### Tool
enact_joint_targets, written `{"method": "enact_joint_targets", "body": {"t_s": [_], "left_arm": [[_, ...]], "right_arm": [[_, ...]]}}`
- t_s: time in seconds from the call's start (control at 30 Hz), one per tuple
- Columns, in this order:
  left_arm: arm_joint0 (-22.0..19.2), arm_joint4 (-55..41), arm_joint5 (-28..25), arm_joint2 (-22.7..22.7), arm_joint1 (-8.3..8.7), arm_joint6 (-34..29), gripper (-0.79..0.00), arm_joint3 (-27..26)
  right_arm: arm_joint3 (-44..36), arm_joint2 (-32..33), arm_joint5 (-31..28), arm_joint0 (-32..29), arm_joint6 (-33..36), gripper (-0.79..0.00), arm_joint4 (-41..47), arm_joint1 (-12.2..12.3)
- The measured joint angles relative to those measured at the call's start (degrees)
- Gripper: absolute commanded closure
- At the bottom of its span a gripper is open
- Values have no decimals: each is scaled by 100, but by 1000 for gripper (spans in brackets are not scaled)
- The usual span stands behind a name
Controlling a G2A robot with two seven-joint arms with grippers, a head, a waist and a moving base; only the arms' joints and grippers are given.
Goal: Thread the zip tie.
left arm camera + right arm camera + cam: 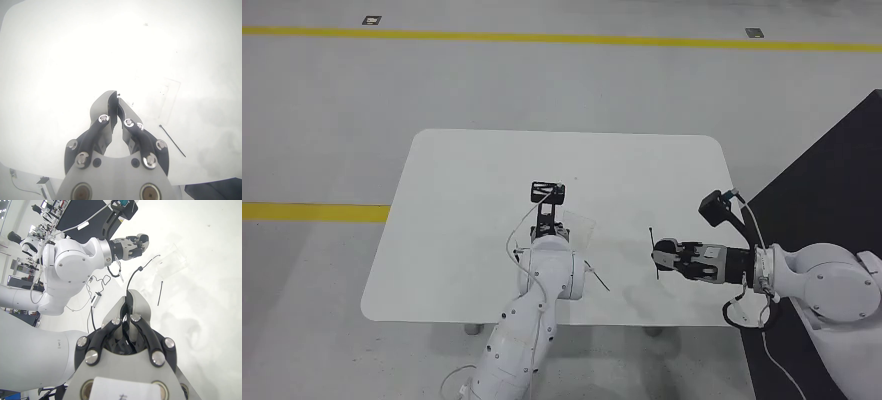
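Currently your right gripper [128, 293] is clamped on the zip tie [140, 268]. Its strap bows out past the tips, head in free air. Left gripper [116, 95]: jaws closed, nothing certain between them. In the top view it sits at 10 o'clock from the right, well apart. A second zip tie [172, 141] lies flat on the table [472, 220] between them.

Risk: the bowed strap could twist in the pinch, so the tip misses the head slot.

Unclear: whether the thin length beyond the head is threaded, and what the dark fleck at the left tips is.

Slim black plastic zip tie [140, 268]: smooth, faint sheen. Rounded white table [472, 230]: matt, smooth. Right gripper [128, 292]: dull grey metal fingers [140, 306], ribbed black pads [129, 308], bright polished pins [135, 317].
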Motion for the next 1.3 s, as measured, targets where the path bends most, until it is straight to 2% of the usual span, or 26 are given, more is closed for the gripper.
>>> {"method": "enact_joint_targets", "body": {"t_s": [0.1,0.2,0.3,0.4,0.47,0.53,0.63,0.73,0.97,1.1,1.3], "left_arm": [[5,73,-54,21,12,62,0,48],[-175,533,-414,-67,35,-12,0,-15],[-512,633,-884,-413,60,-859,0,-202],[-989,349,-1523,-703,46,-2000,0,51],[-1304,-60,-1978,-871,35,-2525,0,444],[-1585,-327,-2384,-990,22,-2620,0,998],[-1968,-736,-2654,-1145,-20,-2593,0,1822],[-2346,-1029,-2462,-1307,-37,-2593,0,2419],[-2340,-949,-2436,-1307,-36,-2583,0,2443],[-2185,-1067,-2430,-1193,-53,-2437,0,2477],[-2265,-1301,-2448,-978,-106,-2524,0,2782]], "right_arm": [[0,0,0,0,0,0,0,0],[0,0,0,0,0,0,0,0],[0,0,0,0,0,0,0,0],[0,0,0,0,0,0,0,0],[0,0,0,0,0,0,0,0],[0,0,0,0,0,0,0,0],[0,0,0,0,0,0,0,0],[0,0,0,0,0,0,0,0],[0,0,0,0,0,0,0,0],[0,0,0,0,0,0,0,0],[0,0,0,0,0,0,0,0]]}}
